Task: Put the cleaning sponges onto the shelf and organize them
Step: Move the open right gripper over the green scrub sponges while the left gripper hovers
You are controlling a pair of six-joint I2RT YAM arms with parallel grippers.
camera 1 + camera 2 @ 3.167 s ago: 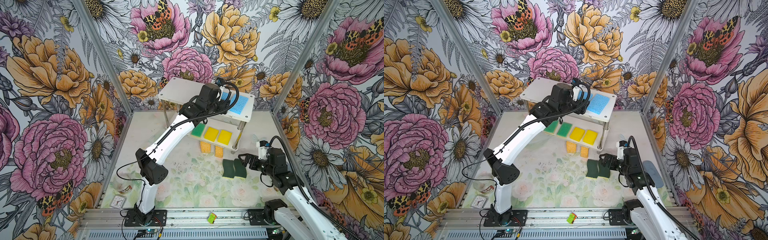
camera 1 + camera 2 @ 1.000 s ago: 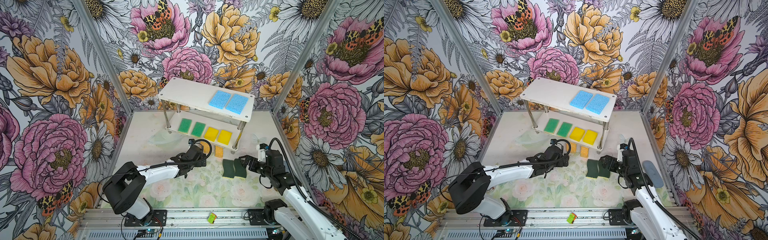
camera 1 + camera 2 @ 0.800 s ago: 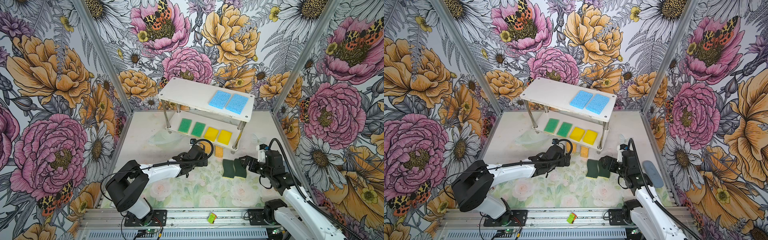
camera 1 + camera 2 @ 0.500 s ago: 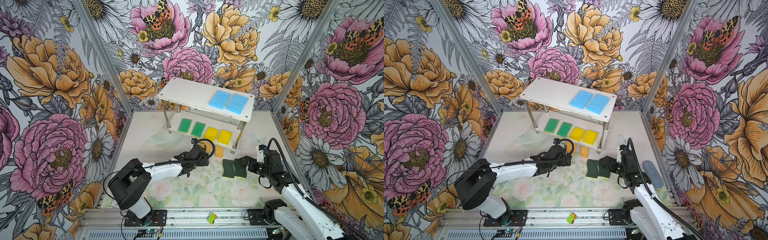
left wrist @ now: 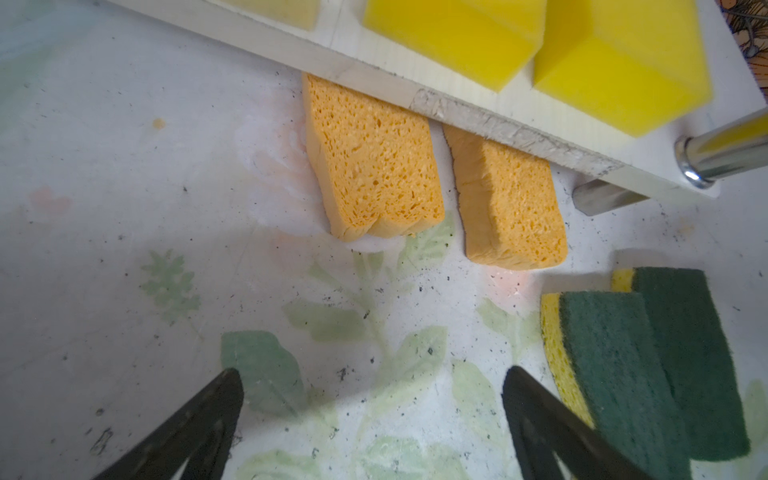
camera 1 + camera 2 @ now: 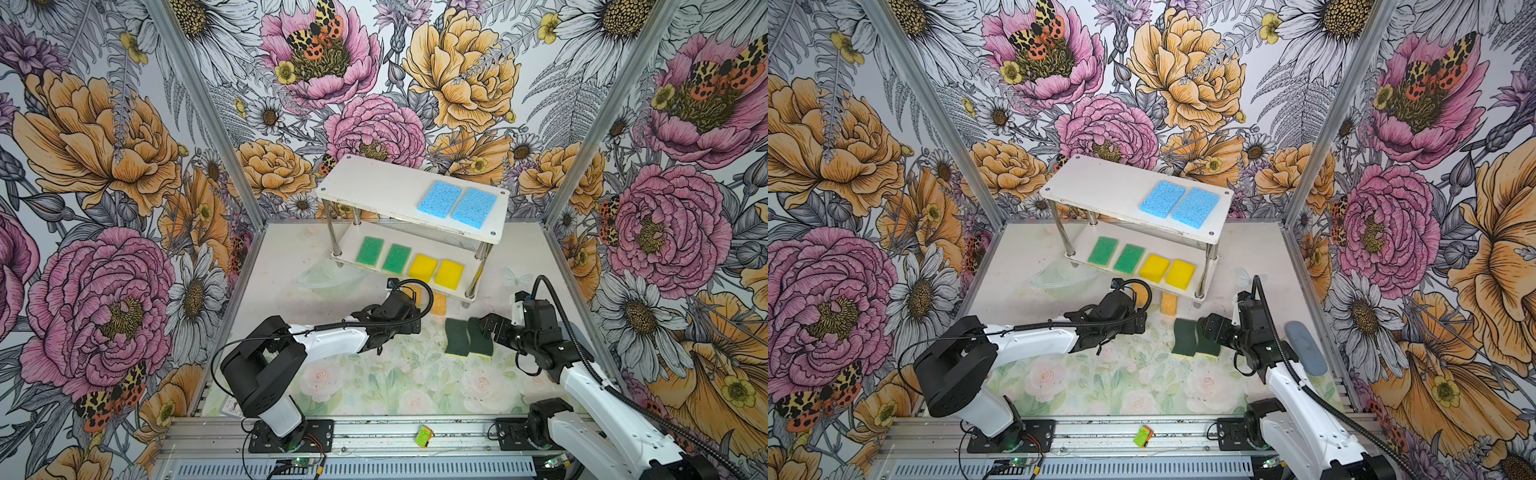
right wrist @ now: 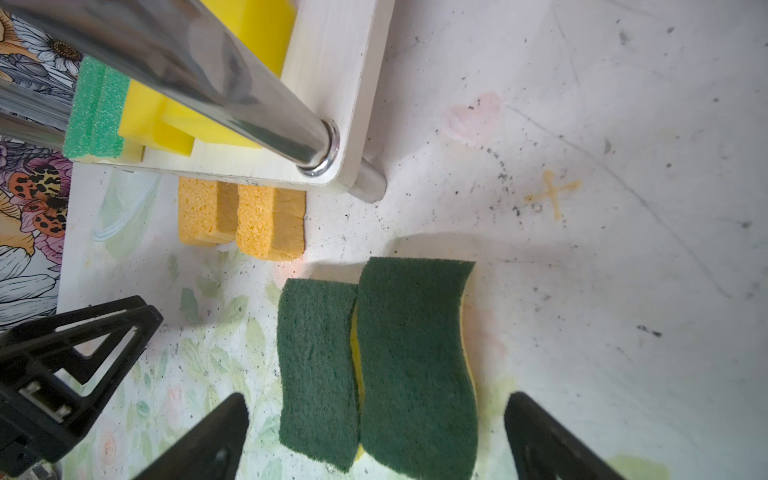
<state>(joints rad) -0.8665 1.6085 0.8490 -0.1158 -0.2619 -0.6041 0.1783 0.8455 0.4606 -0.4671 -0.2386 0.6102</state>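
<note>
Floral wallpaper (image 6: pixel 124 145) is seen on all three walls, above a pale flower-print table (image 6: pixel 374 382).

- Shelf (image 6: pixel 374 187): stood at 12 o'clock of the table, two white boards on metal posts.
- Top board: blue sponges (image 6: pixel 439 198) are laid side by side toward its 3 o'clock end. The rest is bare.
- Lower board: green sponges (image 6: pixel 369 250) and yellow sponges (image 6: pixel 422 267) are lined up in one row along the front edge, green toward 9 o'clock.
- Orange sponges (image 5: pixel 374 166): lying on the table at 6 o'clock of the shelf, narrowly apart. Their far ends are tucked under the lower board's front edge. One is mostly covered by the left wrist in both top views.
- Dark-green sponges (image 7: pixel 415 353): lying on the table at 4 o'clock of the orange pair, touching, scrub side up.
- Post (image 7: pixel 208 83): the front corner post and its foot are planted just beside the orange pair.
- Left gripper (image 5: pixel 372 374): spread wide and empty. It is held low over the table and aimed at the orange pair, apart from it, with the dark-green pair just beside one finger.
- Right gripper (image 7: pixel 376 399): spread wide, nothing clamped. The near ends of the dark-green pair are seen between its fingers, and no contact can be made out.
- Clutter: a clear dish (image 6: pixel 328 278) at 7 o'clock of the shelf, a grey oblong (image 6: pixel 1306 347) at the table's 3 o'clock edge, and a small green item (image 6: pixel 424 436) on the front rail.
</note>
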